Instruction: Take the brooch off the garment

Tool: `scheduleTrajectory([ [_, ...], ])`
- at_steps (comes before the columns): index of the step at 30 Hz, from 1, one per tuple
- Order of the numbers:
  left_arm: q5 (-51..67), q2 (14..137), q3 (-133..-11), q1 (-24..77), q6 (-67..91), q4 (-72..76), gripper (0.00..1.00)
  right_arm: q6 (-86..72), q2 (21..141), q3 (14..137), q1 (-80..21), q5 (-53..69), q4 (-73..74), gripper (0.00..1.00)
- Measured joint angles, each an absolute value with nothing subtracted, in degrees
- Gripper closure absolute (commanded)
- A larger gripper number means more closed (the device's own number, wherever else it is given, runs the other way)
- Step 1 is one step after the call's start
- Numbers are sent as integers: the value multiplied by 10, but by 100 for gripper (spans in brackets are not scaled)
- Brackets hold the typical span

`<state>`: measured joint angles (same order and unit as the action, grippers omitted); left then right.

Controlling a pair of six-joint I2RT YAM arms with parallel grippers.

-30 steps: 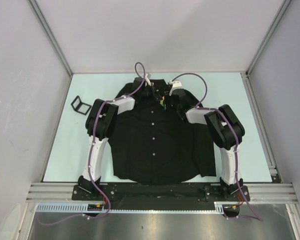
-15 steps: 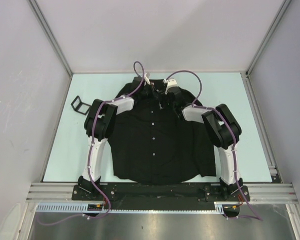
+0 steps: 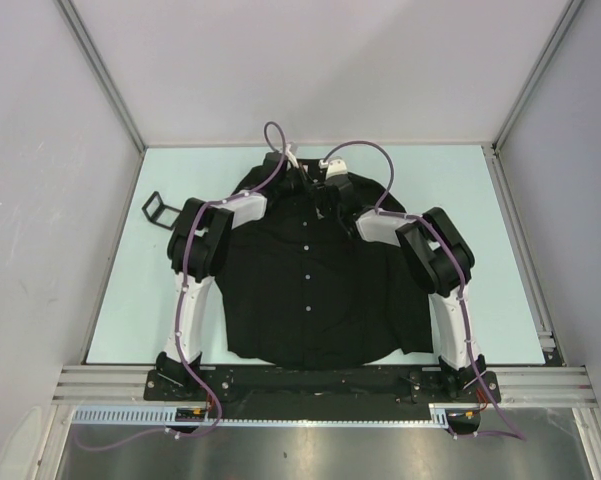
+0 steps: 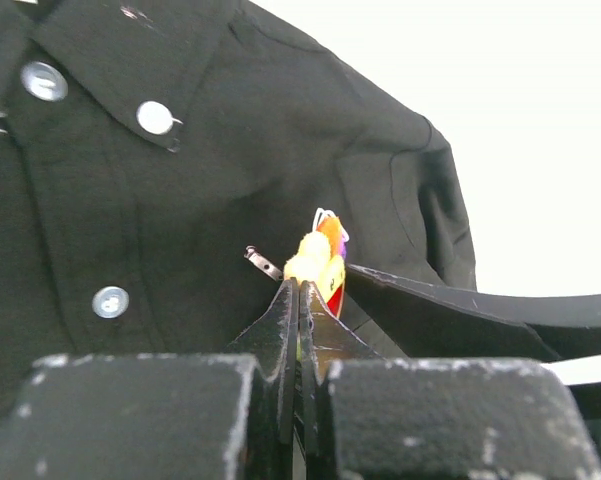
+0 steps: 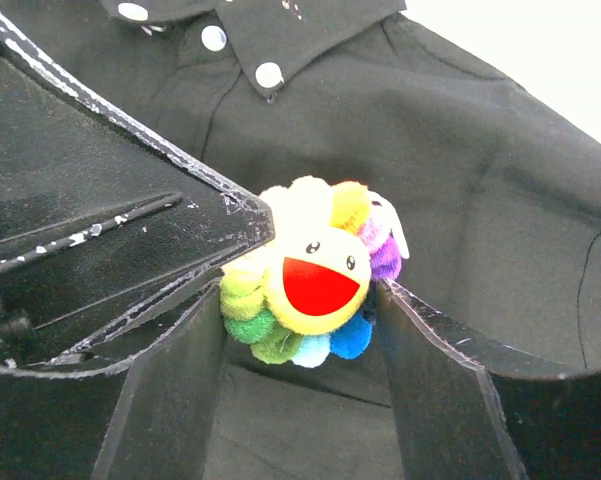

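Brooch (image 5: 315,275) petals appear to be fuzzy plush, so it is judged light, soft and easily squashed. The metal pin (image 4: 263,263) jutting out behind it is judged stiff and sharp. It is held by the left gripper above the chest of the black garment (image 5: 460,150), just below the collar (image 5: 280,40); in the top view it is hidden by the arms.

The left gripper (image 4: 298,290) is pressed together, with a sliver of yellow petal nipped at its tips. The right gripper (image 5: 302,292) is spread to either side of the petals. Whether it squeezes them cannot be told.

A hold across the rim is favoured.

No brand or writing can be read; only a smiling face with a red mouth is seen.
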<state>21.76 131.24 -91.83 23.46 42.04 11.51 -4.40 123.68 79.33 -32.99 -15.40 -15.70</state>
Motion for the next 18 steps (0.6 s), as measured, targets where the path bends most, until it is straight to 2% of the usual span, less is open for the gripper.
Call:
scheduleTrajectory([
  [2, 216, 1312, -918, 231, 422, 115, 100, -42, 1243, 807, -335, -168, -148, 39],
  [4, 214, 1312, -918, 228, 425, 116, 100, -43, 1251, 821, -340, -181, -140, 46],
  [7, 213, 1312, -918, 226, 427, 116, 100, -46, 1258, 834, -346, -196, -134, 61],
  [8, 216, 1312, -918, 226, 427, 116, 98, -50, 1260, 835, -347, -202, -131, 69],
  [10, 223, 1312, -918, 230, 427, 118, 97, -56, 1261, 837, -348, -205, -127, 75],
  [16, 231, 1312, -918, 236, 426, 121, 87, -76, 1261, 840, -347, -218, -114, 99],
  [18, 232, 1312, -918, 237, 426, 126, 81, -83, 1261, 841, -344, -218, -112, 100],
])
